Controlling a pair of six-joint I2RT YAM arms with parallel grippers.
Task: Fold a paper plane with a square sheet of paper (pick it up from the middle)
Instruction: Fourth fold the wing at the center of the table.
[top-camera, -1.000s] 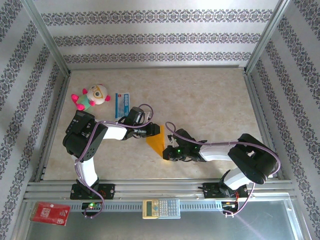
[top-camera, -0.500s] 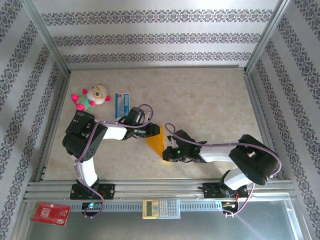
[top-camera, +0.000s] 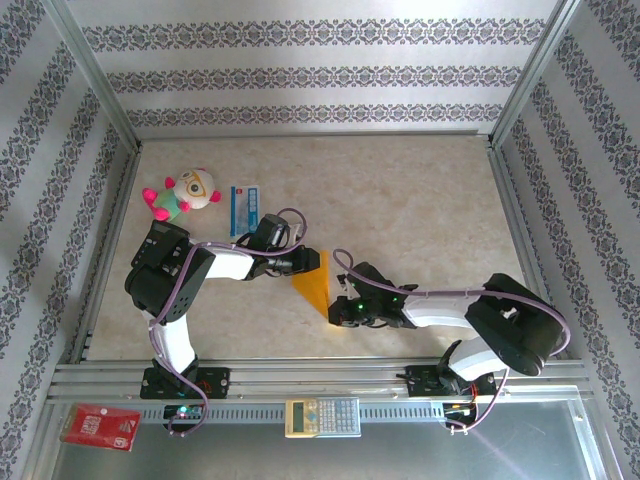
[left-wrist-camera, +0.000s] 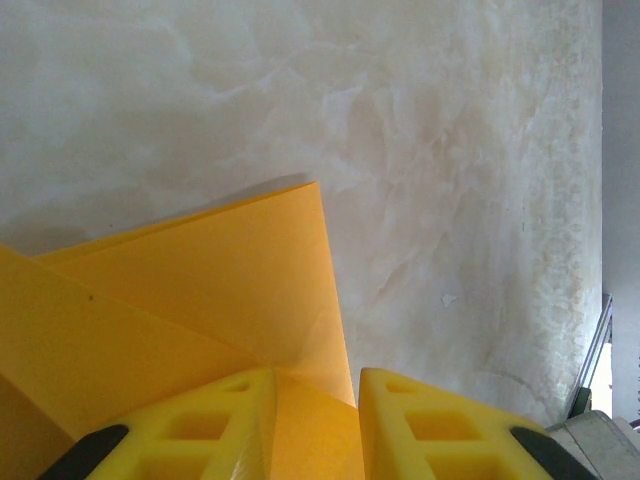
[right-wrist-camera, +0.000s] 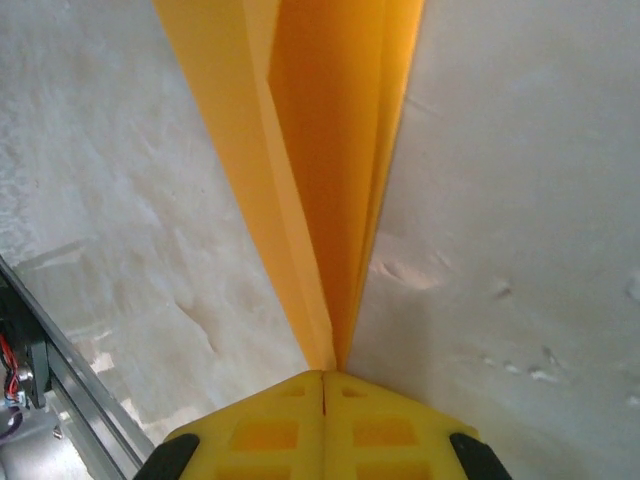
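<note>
The square sheet of paper (top-camera: 313, 283), orange-yellow, is folded into a narrow pointed wedge on the table between the two arms. My left gripper (top-camera: 307, 262) is at the wedge's wide far end. In the left wrist view its yellow fingers (left-wrist-camera: 230, 415) stand a little apart, and the left gripper (left-wrist-camera: 315, 380) has folded paper (left-wrist-camera: 200, 290) lying in the gap. My right gripper (top-camera: 336, 311) is at the near point. In the right wrist view the right gripper (right-wrist-camera: 324, 376) is shut on the tip of the paper (right-wrist-camera: 320, 150), whose layers run away from it along a centre crease.
A plush toy (top-camera: 180, 194) and a blue-and-white packet (top-camera: 244, 208) lie at the left, beyond the left arm. A calculator (top-camera: 322, 416) and a red packet (top-camera: 100, 426) lie on the metal shelf in front of the rail (top-camera: 320, 378). Patterned walls enclose the table.
The right arm has shifted slightly toward the near edge, still pinching the paper's tip. The left arm and the paper's wide end stay where they were.
</note>
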